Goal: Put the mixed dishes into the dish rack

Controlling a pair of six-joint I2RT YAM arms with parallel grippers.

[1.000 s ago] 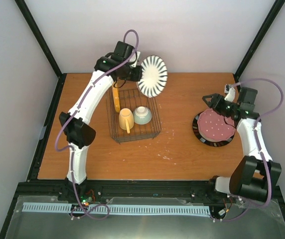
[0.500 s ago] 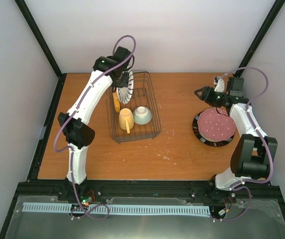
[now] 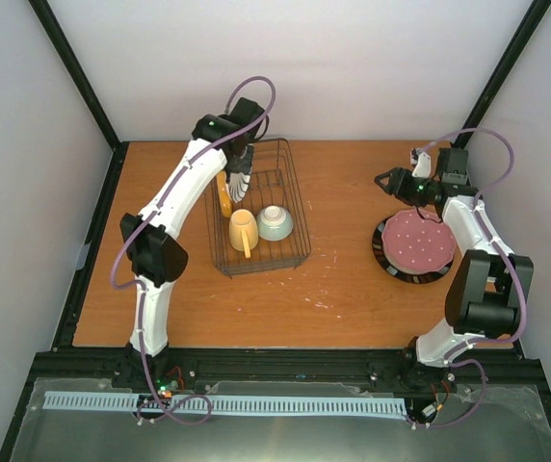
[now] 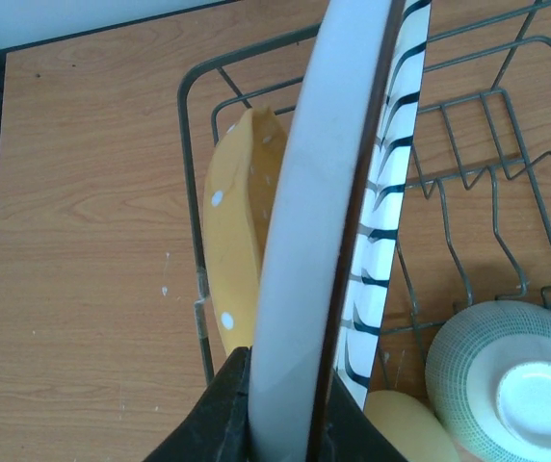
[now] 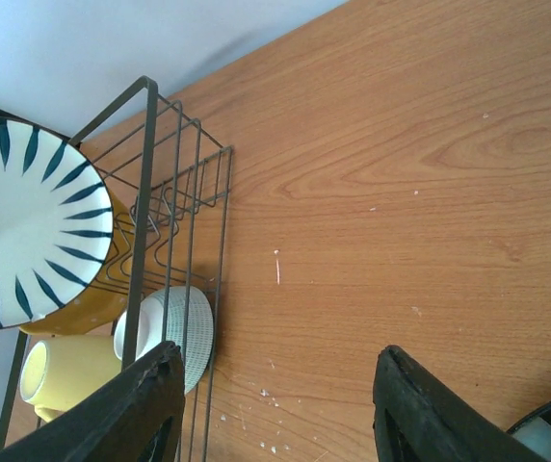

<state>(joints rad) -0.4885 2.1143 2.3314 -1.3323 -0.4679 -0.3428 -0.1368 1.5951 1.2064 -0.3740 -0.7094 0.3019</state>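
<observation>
Plates first, since that's where we're looking. Over on the left, the left gripper (image 4: 283, 416) is clamped on the rim of the white striped plate (image 4: 306, 192), one finger on each face. That plate stands on edge inside the far left end of the dish rack (image 3: 261, 258), just right of the orange-yellow dotted plate (image 4: 232, 252), which is also up on edge by the rack's left wall. We can't tell if the striped one is resting on the wires.

In the near part of the rack sit the cream-yellow mug (image 3: 242, 229) and, right beside it, the pale blue-green bowl (image 3: 275, 223).

Further right, the right gripper (image 3: 386, 180) hangs with its jaws wide apart and nothing between them, near the far edge of the pink plate (image 3: 416, 241). We see the pink one lying flat on the black plate (image 3: 412, 276), well apart from the rack.

The table (image 3: 353, 289) is orange-brown wood with a few pale scuffs, boxed in by plain pale walls (image 3: 353, 67) and black frame posts (image 3: 78, 72).
</observation>
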